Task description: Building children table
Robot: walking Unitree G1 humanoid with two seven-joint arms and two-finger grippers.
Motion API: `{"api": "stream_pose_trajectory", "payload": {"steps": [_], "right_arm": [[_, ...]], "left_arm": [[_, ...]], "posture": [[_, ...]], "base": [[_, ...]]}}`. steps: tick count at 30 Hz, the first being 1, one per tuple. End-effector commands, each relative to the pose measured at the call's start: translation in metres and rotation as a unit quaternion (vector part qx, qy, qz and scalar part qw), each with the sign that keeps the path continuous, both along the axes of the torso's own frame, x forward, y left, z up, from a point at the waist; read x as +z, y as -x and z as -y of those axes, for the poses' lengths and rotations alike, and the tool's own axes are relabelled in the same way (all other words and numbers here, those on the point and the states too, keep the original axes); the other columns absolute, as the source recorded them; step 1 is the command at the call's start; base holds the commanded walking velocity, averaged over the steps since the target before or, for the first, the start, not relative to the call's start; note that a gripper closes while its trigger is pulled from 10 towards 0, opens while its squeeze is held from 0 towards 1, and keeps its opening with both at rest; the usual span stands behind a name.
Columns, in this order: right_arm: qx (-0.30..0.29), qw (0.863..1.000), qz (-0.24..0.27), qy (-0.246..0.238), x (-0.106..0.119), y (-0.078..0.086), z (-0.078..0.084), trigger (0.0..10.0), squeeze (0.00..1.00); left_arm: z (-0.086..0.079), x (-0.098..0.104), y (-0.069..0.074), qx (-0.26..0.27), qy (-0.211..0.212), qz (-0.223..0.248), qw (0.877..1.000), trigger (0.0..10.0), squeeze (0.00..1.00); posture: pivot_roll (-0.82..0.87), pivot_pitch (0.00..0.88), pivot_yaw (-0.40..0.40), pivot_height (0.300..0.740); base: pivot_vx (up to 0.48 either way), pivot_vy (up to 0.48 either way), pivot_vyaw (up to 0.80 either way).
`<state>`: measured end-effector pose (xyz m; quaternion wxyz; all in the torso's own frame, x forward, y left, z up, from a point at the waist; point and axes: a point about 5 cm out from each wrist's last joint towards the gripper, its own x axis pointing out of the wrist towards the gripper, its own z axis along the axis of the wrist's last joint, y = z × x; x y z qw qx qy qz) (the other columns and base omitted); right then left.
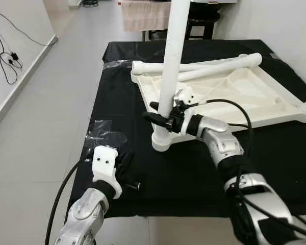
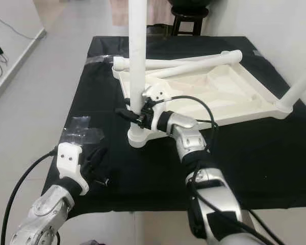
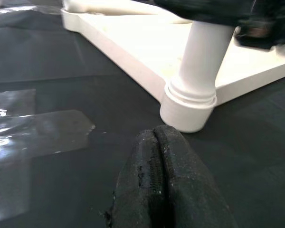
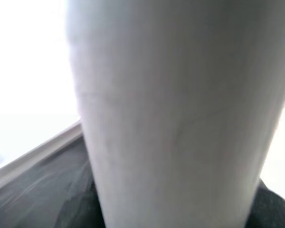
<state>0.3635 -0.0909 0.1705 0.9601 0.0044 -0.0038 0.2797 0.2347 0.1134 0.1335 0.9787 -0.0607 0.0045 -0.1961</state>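
**A:** What sits nearest the robot?

**B:** The left gripper [image 1: 128, 168], low over the black-covered bench [image 1: 188, 178] close to its near edge. Its wrist view shows the two black fingers [image 3: 156, 185] pressed together, jaws closed on nothing, tips over the cloth. In the eye views the small dark piece [image 1: 134, 185] by the fingers is part of the gripper itself.

**A:** Does that wrist view add anything else?

**B:** Yes: the socket collar [image 3: 189, 105] at the tabletop's near corner, with the upright leg seated in it. It also shows clear plastic film [image 3: 38, 130] lying flat on the cloth toward the bench's left edge, a crumpled patch in the eye views.

**A:** And the right gripper?

**B:** The right gripper [image 1: 160, 116] reaches in from the right and meets the upright leg [image 1: 172, 61] a little above the socket. One black finger [image 1: 154, 118] lies along the leg's near side; another sits at its far side, so the jaws are clamped around the leg. The right wrist view is nearly all white tube, too close to show more.

**A:** Where is the table itself?

**B:** The white tabletop [image 1: 245, 92] lies upside down across the middle and right of the bench. Two loose legs [image 1: 204, 66] rest across its far edge. At the right corner another leg [image 2: 301, 84] stands in its socket, tilted outward. Beyond the bench's far edge stands a dark stool [image 2: 188, 15].
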Motion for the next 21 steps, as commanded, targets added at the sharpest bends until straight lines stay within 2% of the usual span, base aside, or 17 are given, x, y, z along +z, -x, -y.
{"api": "stream_pose_trajectory", "payload": {"steps": [1,2,6,10,11,12,13,14,16,18,20,21], "right_arm": [[-0.123,0.984,-0.12,0.046,-0.046,0.007,0.023,0.0,0.0],[-0.165,0.979,-0.107,0.046,-0.044,0.026,0.008,0.0,0.0],[-0.162,0.981,-0.089,0.055,-0.039,0.024,0.005,0.0,0.0],[-0.168,0.981,-0.066,0.065,-0.032,0.011,0.0,0.0,0.0],[-0.15,0.985,-0.064,0.056,-0.03,0.009,-0.006,9.5,0.0],[-0.15,0.985,-0.064,0.056,-0.03,0.009,-0.006,9.5,0.0],[-0.135,0.988,-0.063,0.05,-0.029,0.009,-0.012,10.0,0.8],[-0.124,0.99,-0.061,0.032,-0.027,0.008,-0.015,10.0,1.0],[-0.124,0.99,-0.061,0.032,-0.027,0.008,-0.015,10.0,1.0],[-0.089,0.995,-0.037,0.004,-0.013,0.009,-0.025,10.0,1.0],[-0.012,0.999,0.007,-0.031,0.01,0.007,-0.028,10.0,1.0],[-0.012,0.999,0.007,-0.031,0.01,0.007,-0.028,10.0,1.0]], "left_arm": [[-0.001,0.0,0.002,-0.001,-0.003,-0.005,1.0,10.0,0.0],[-0.001,-0.001,0.001,-0.003,-0.003,-0.005,1.0,10.0,0.0],[0.0,-0.001,0.001,-0.004,-0.003,-0.006,1.0,10.0,0.0],[0.001,-0.003,0.001,-0.004,-0.003,-0.007,1.0,10.0,0.0],[0.0,-0.003,0.001,-0.001,-0.004,-0.006,1.0,10.0,0.0],[0.0,-0.003,0.001,-0.001,-0.004,-0.006,1.0,10.0,0.0],[0.0,-0.003,0.001,0.001,-0.004,-0.005,1.0,10.0,0.0],[0.0,-0.003,0.001,0.003,-0.004,-0.005,1.0,10.0,0.0],[0.0,-0.003,0.001,0.003,-0.004,-0.005,1.0,10.0,0.0],[0.0,-0.003,0.001,0.002,-0.005,-0.006,1.0,10.0,0.0],[0.001,-0.004,0.001,-0.001,-0.003,-0.008,1.0,10.0,0.0],[0.001,-0.004,0.001,-0.001,-0.003,-0.008,1.0,10.0,0.0]], "posture": [[0.12,0.13,-0.009,0.74],[0.12,0.115,0.0,0.74],[0.13,0.112,-0.005,0.74],[0.14,0.108,-0.022,0.74],[0.14,0.106,-0.024,0.74],[0.14,0.106,-0.024,0.74],[0.15,0.103,-0.025,0.74],[0.15,0.103,-0.025,0.74],[0.15,0.103,-0.025,0.74],[0.15,0.098,-0.02,0.74],[0.15,0.094,-0.018,0.74],[0.15,0.094,-0.018,0.74]], "base": [[0.0,0.0,0.0],[0.0,0.0,0.0],[0.0,0.0,0.0],[0.0,0.0,0.0],[0.0,0.0,0.0],[0.0,0.0,0.0],[0.0,0.0,0.0],[0.0,0.0,0.0],[0.0,0.0,0.0],[0.0,0.0,0.0],[0.0,0.0,0.0],[0.0,0.0,0.0]]}}
